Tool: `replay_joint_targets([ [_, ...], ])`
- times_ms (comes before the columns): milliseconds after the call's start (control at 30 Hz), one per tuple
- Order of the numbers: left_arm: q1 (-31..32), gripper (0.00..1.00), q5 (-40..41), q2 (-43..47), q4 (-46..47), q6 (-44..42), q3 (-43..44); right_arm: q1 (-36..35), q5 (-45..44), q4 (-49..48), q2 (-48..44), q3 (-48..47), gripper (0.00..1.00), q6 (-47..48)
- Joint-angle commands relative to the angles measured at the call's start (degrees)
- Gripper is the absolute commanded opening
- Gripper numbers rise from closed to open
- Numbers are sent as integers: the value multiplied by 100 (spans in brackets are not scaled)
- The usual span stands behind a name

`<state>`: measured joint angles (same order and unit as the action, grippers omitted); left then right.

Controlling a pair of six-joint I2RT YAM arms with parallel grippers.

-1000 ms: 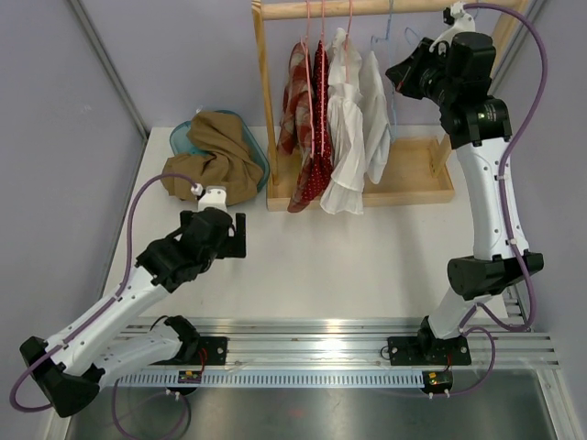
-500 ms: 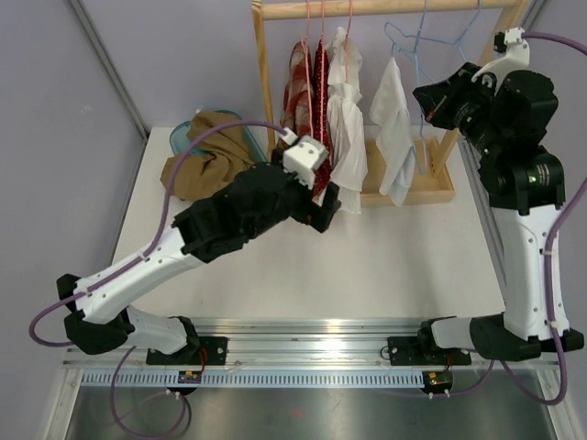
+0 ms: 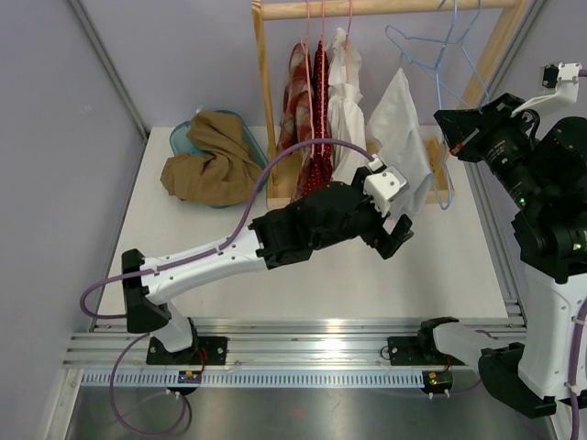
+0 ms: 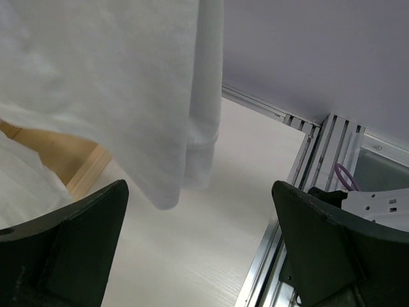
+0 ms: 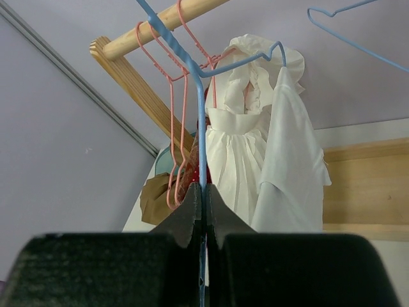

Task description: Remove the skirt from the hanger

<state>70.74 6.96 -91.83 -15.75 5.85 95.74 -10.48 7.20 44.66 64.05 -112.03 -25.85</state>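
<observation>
The white skirt (image 3: 402, 137) hangs from a blue wire hanger (image 3: 438, 87) in front of the wooden rack. My right gripper (image 3: 451, 130) is shut on the hanger's wire; in the right wrist view the fingers pinch the blue wire (image 5: 202, 128) at the gripper (image 5: 203, 195), with the skirt (image 5: 291, 166) hanging to the right. My left gripper (image 3: 396, 234) is open and empty just below and in front of the skirt's hem. In the left wrist view the skirt (image 4: 128, 83) hangs above the open gripper (image 4: 201, 249), not touching its fingers (image 4: 70, 243).
The wooden rail (image 3: 367, 7) carries pink hangers (image 5: 172, 128) with red garments (image 3: 307, 119) and a white dress (image 3: 347, 101). A second blue hanger (image 5: 348, 29) hangs nearby. A brown cloth (image 3: 213, 158) lies in a teal basket at the left. The rack base (image 3: 440, 188) lies behind.
My left arm has swung right and forward, from the table's left to under the skirt. My right arm has drawn the hanger and skirt right and nearer.
</observation>
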Motion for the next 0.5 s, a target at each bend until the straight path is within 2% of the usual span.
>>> replay_joint_targets([
  [0, 54, 99, 182, -124, 573, -92, 454, -33, 176, -81, -86, -293, 0, -78],
  [67, 71, 97, 428, -177, 608, -162, 524, -33, 194, 15, -112, -346, 0, -78],
  [167, 72, 87, 771, -230, 678, -233, 568, -42, 229, 69, -191, -372, 0, -122],
  [233, 72, 77, 955, -239, 748, -294, 568, -33, 255, 86, -253, -364, 0, -131],
  [300, 72, 73, 1009, -247, 766, -330, 603, -33, 273, 130, -288, -346, 0, -158],
  [333, 72, 62, 1113, -265, 766, -382, 629, -33, 290, 148, -305, -346, 0, -175],
  [467, 72, 44, 1150, -300, 810, -427, 639, -33, 343, 122, -402, -241, 0, -272],
])
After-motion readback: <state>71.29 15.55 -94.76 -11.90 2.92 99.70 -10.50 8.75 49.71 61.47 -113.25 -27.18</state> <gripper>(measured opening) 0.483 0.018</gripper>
